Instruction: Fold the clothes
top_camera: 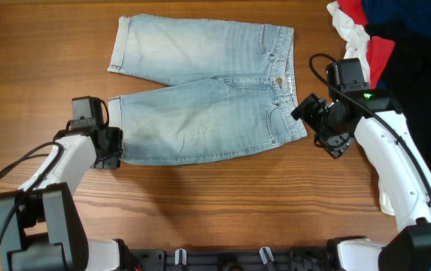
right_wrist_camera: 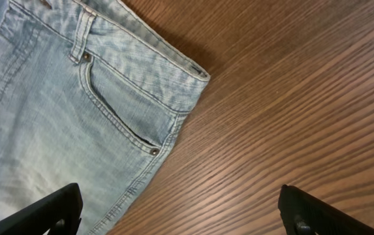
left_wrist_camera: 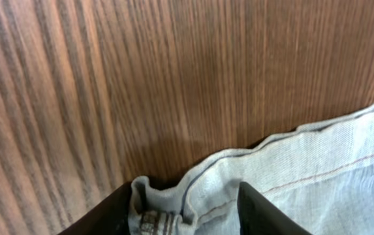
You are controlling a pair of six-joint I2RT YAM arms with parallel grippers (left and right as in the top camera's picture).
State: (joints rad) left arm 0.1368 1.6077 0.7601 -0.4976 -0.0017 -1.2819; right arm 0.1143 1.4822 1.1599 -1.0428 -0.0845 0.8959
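Folding well, as I judge it, means getting both near corners held first: my right side should come in over the waistband corner and pinch it squarely before anything lifts, so the cloth stays taut between my arms. Pale denim shorts (top_camera: 200, 83) lie flat on the wooden table (top_camera: 200, 203), legs toward my left, waistband toward my right. My left gripper (left_wrist_camera: 183, 212) is narrowed onto the near leg's cuff, with the hem bunched between its fingers. My right gripper (right_wrist_camera: 180, 219) is spread wide and empty, with the waistband corner and front pocket just ahead and to its left.
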